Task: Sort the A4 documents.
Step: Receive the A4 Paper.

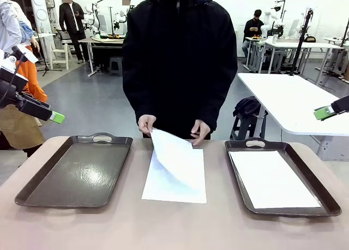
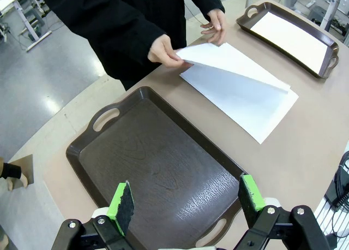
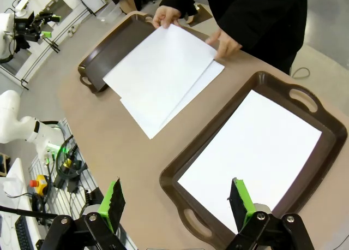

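The A4 documents (image 1: 175, 191) lie in the middle of the table (image 1: 218, 231), between two dark trays. The top sheet (image 1: 173, 152) is peeled up off the one beneath. Its far left corner is pinched in one hand (image 1: 146, 123) of the person in the black jacket (image 1: 180, 53) standing at the far side, so the sheet slopes upward while its near part lies on the pile. The person's other hand (image 1: 200, 132) rests at the pile's far edge. Another white sheet (image 1: 272, 179) lies flat in the right tray (image 1: 283, 212), covering most of its floor. The left tray (image 1: 76, 173) sits just left of the pile, with handle cut-outs at its near and far ends. The left gripper (image 2: 186, 198) hangs in the air at the left of the table, above that tray. Its jaws are spread wide, the green pads well apart, with nothing between them and touching nothing. The right gripper (image 3: 177, 200) is held up at the right, over the right tray. Its jaws stand just as wide, and it grips nothing either.
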Robot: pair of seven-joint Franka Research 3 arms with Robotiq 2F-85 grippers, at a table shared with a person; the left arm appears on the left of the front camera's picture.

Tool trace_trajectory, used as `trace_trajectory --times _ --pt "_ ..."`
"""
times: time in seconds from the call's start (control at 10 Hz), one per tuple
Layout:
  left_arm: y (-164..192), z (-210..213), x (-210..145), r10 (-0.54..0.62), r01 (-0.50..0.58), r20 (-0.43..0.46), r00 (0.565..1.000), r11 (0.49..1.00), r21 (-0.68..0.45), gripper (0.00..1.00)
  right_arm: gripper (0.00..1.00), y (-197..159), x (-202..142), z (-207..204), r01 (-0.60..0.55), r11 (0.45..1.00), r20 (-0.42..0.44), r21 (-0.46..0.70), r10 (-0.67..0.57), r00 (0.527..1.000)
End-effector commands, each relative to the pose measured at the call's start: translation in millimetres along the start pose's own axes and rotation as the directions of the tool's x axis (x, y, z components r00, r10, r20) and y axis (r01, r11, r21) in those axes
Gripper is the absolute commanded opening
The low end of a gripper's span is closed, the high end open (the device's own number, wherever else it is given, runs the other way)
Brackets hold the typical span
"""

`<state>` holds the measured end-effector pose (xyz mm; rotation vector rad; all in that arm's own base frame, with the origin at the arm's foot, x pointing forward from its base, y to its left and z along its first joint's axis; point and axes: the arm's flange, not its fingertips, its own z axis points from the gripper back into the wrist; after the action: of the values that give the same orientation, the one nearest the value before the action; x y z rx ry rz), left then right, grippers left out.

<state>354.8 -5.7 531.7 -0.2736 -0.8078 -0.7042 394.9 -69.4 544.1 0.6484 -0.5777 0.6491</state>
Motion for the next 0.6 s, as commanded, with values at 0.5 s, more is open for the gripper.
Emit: trace_trajectory --times 0.5 --pt "1.1 -0.5 -0.9 0.001 -0.001 0.003 1.0 1.0 -0.002 1.0 1.0 -1.2 0.7 -1.6 -0.003 1.0 0.01 0.011 0.003 1.0"
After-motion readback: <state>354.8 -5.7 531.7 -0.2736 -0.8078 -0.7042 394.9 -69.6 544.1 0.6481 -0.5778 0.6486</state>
